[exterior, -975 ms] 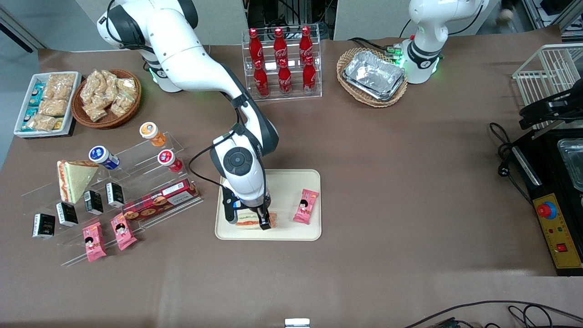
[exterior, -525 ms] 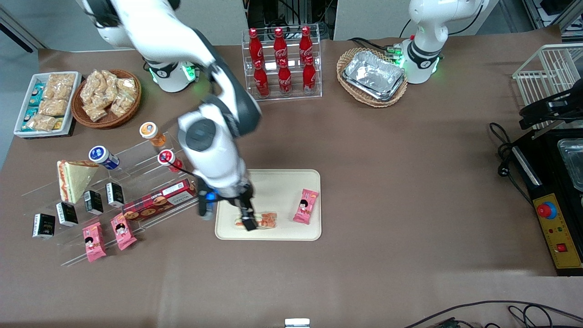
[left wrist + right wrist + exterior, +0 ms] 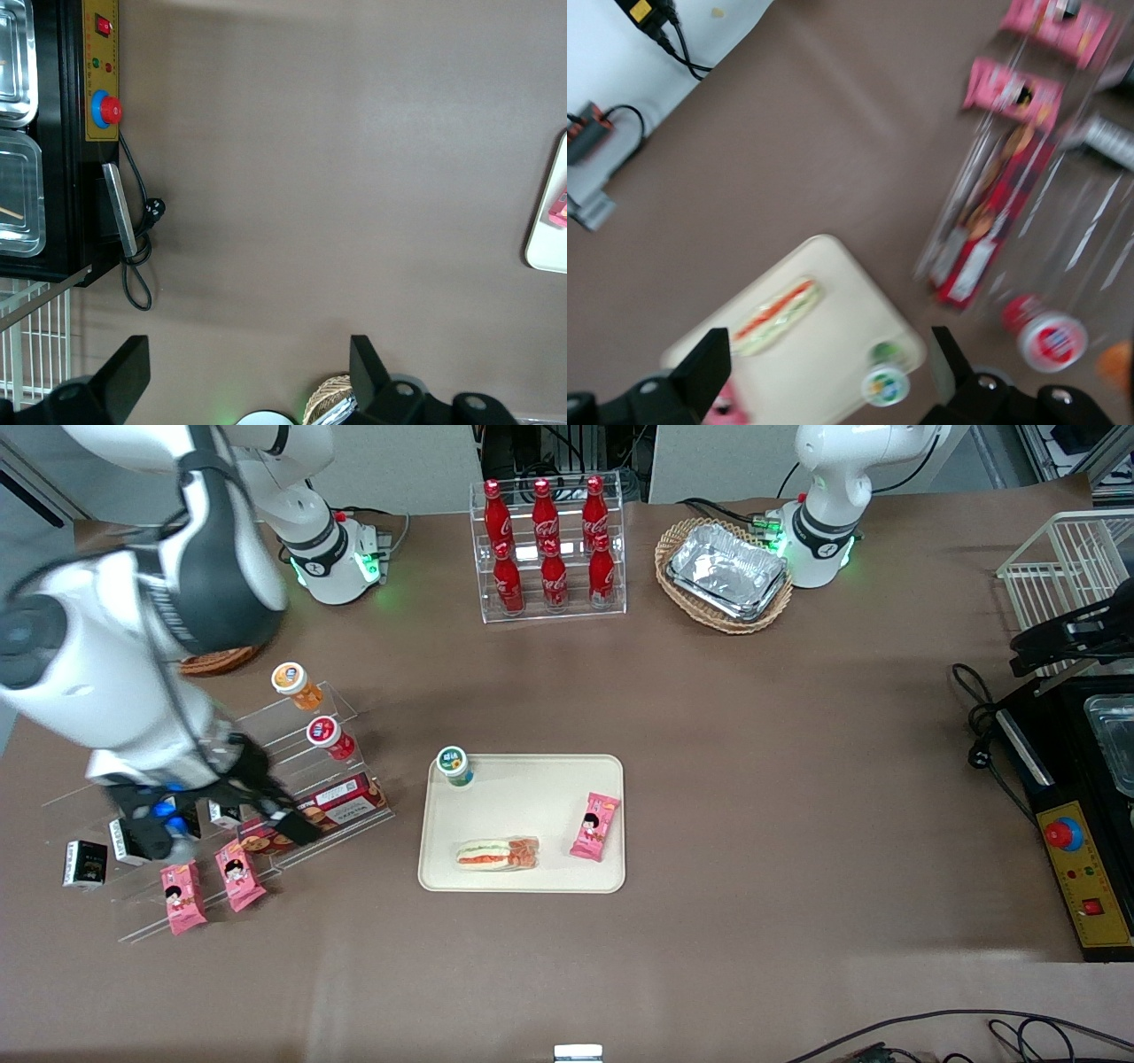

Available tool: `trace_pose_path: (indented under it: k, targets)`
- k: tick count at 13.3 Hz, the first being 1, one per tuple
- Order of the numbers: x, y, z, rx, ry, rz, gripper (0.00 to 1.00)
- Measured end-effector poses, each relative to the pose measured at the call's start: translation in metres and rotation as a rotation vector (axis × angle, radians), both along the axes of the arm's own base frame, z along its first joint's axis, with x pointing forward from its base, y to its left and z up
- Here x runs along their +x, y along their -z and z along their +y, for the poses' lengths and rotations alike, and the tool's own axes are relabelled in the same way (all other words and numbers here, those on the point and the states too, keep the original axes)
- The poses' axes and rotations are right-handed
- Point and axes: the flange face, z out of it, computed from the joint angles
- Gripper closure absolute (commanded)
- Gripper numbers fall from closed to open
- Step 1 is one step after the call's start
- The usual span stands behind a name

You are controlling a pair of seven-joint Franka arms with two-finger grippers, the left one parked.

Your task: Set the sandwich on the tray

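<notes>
Since a second ago the gripper [image 3: 226, 819] has let go and swung away toward the working arm's end of the worktop [image 3: 753, 779], over the clear tiered rack [image 3: 257, 779]; its jaws stand wide and empty. Nearest the front camera on the tray [image 3: 532, 881], the sandwich [image 3: 496, 854] lies free, filling edge up, so the placing looks done. A pink snack pack [image 3: 594, 825] sits beside it; farther off stands a green-lidded cup [image 3: 454, 765]. Each wrist view shows its gripper's two spread fingers [image 3: 704, 367]; the left wrist view catches merely a tray corner [image 3: 542, 232].
</notes>
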Motion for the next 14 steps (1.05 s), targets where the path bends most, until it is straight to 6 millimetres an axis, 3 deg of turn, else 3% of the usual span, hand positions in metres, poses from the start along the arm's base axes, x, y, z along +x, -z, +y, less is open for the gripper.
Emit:
trace_pose_path:
  k: [7,10,12,14]
  targets:
    - [-0.012,-0.04,-0.144,-0.133,-0.457,-0.006,0.0]
    - [-0.022,-0.058,-0.198,-0.173,-0.602,-0.023,0.0]
    - [-0.029,-0.063,-0.221,-0.198,-0.64,0.0,0.0]
    - [-0.032,-0.062,-0.225,-0.203,-0.649,0.026,0.0]
